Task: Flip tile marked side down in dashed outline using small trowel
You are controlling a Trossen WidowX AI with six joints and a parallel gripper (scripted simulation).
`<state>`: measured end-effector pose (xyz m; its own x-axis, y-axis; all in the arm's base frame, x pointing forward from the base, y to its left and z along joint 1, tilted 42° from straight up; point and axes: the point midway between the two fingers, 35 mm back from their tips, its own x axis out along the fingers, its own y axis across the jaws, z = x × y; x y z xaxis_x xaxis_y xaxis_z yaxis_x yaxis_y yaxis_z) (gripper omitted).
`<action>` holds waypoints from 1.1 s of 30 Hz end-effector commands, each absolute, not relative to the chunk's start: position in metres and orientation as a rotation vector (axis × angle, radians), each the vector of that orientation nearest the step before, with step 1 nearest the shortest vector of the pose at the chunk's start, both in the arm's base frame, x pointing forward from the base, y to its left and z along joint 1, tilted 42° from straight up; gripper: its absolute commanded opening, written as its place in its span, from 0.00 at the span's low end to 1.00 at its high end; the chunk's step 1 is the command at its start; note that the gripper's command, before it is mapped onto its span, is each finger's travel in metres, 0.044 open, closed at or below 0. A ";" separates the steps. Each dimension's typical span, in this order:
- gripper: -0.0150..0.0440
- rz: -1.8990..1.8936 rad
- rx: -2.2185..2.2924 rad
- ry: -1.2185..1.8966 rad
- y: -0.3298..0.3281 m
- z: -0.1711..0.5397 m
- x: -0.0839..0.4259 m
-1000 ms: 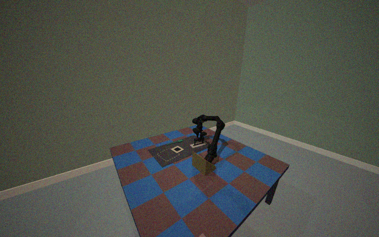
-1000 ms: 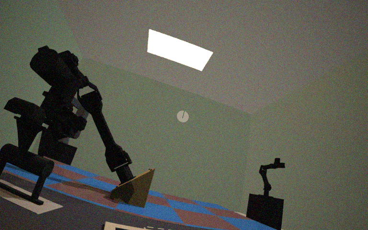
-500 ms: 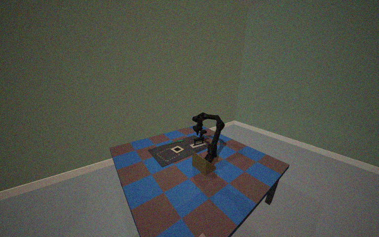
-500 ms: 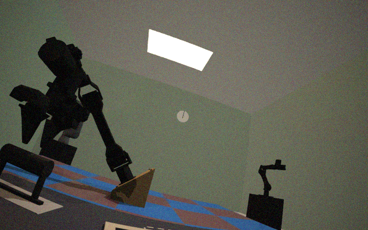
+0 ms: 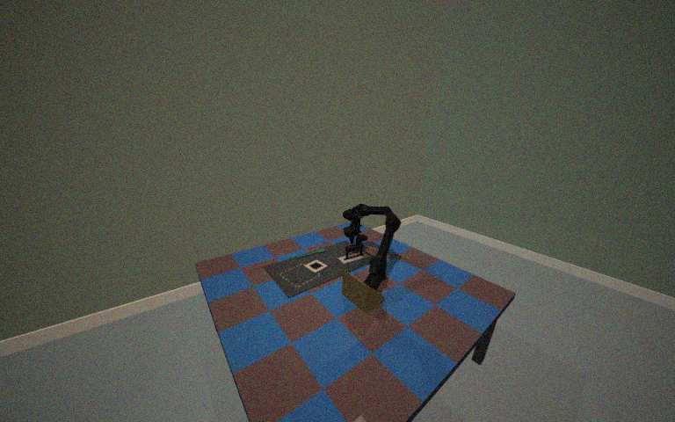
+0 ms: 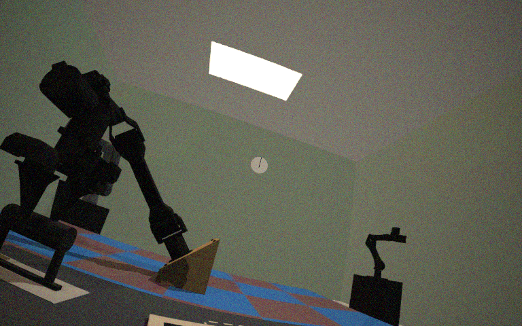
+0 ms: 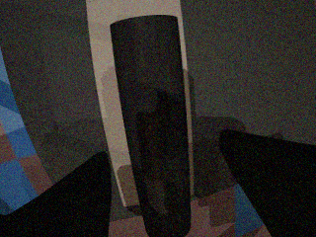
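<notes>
The trowel [image 5: 353, 250] [image 6: 49, 231] [image 7: 150, 89] has a black bridge handle over a pale flat blade and rests on the dark mat [image 5: 287, 288]. My gripper [image 5: 357, 242] [image 7: 165, 150] is open, its fingers low at either side of the handle, with gaps showing in the wrist view. The cream tile [image 5: 308, 266] [image 6: 155, 320] lies flat, its dark square mark facing up. It lies at the right end of the dashed outline [image 5: 297, 287]; whether it covers part of the line is too small to tell.
A yellow-brown upright board [image 5: 362, 292] [image 6: 202, 269] stands by the arm's base. A thin green strip [image 5: 316, 251] lies along the mat's far edge. A small dark arm on a black block [image 6: 376, 299] stands in the background of the exterior view.
</notes>
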<state>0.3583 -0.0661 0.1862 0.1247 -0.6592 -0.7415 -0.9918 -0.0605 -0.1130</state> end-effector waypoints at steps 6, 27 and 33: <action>0.71 0.670 -1.771 1.611 -0.078 0.174 0.358; 0.47 0.668 -1.770 1.611 -0.079 0.173 0.358; 0.47 0.668 -1.770 1.611 -0.079 0.173 0.358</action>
